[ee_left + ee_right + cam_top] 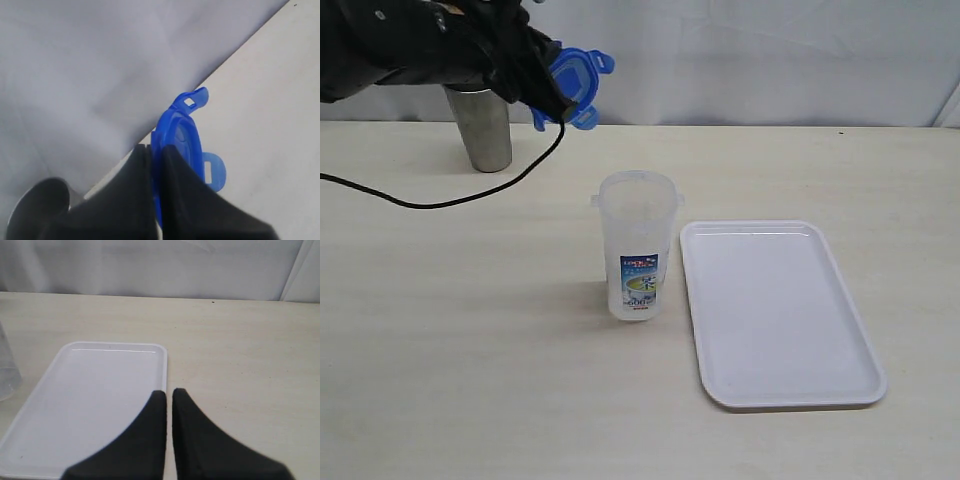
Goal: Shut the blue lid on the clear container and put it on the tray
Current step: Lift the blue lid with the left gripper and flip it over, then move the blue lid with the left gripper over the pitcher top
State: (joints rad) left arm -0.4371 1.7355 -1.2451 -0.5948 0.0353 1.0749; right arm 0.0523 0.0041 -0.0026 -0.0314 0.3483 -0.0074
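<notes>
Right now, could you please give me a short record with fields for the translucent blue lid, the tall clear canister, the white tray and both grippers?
Flat white plastic tray: on the table, nothing on it
Tall clear plastic canister: upright on the table, open, beside the tray, not touching
Left gripper: shut on the translucent blue plastic lid, raised off the table
Blue lid: off the canister, near the grey steel tumbler
Right gripper: shut, holding nothing

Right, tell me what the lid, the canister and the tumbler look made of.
The blue lid looks like translucent glossy plastic: light shows through its flaps. The clear container seems see-through plastic, slightly cloudy walls. The tumbler is probably brushed steel: dull grey sheen.
</notes>
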